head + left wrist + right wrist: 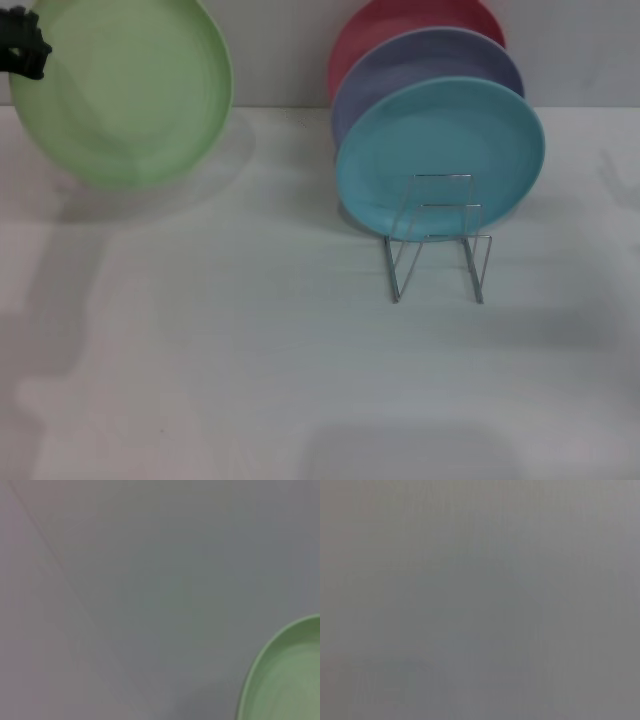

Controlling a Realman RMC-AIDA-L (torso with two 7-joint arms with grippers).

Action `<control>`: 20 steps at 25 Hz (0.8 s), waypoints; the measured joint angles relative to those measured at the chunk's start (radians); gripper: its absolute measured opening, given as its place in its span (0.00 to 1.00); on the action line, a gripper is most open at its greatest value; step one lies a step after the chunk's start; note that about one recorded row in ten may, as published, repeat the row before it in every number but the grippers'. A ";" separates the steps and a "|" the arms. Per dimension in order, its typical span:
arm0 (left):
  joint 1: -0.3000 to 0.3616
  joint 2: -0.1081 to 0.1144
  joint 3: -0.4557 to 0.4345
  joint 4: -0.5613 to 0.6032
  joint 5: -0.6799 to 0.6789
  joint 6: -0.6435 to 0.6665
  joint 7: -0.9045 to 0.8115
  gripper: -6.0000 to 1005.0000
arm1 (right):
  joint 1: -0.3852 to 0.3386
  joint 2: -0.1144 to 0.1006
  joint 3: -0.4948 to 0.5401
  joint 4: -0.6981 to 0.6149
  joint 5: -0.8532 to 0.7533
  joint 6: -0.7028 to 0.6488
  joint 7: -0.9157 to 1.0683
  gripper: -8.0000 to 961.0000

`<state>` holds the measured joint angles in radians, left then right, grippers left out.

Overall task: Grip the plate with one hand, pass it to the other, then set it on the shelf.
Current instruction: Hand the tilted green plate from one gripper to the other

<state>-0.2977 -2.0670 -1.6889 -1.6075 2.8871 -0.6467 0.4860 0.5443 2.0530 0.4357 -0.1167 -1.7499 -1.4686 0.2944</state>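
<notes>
While raised above the desk (250, 380), green plate (125, 90) pinched at its edge by left end effector (25, 45) (right one unseen), well apart from wire shelf (440, 240).

A bare test bench rather than a home kitchen; a plain white tabletop (250, 350) meets a blank pale wall (280, 50) just behind the wire rack (438, 240); only coloured plates (440, 150) stand there.

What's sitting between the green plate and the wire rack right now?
Nothing: in the head view only bare white table separates the green plate from the wire rack.
</notes>
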 joint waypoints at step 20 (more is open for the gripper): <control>0.209 -0.003 0.316 0.421 -0.060 1.141 -0.239 0.06 | 0.009 0.013 -0.001 0.011 0.014 0.019 0.000 0.77</control>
<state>-0.0883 -2.0696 -1.3727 -1.1864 2.8273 0.4942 0.2474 0.5529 2.0659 0.4351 -0.1057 -1.7356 -1.4497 0.2946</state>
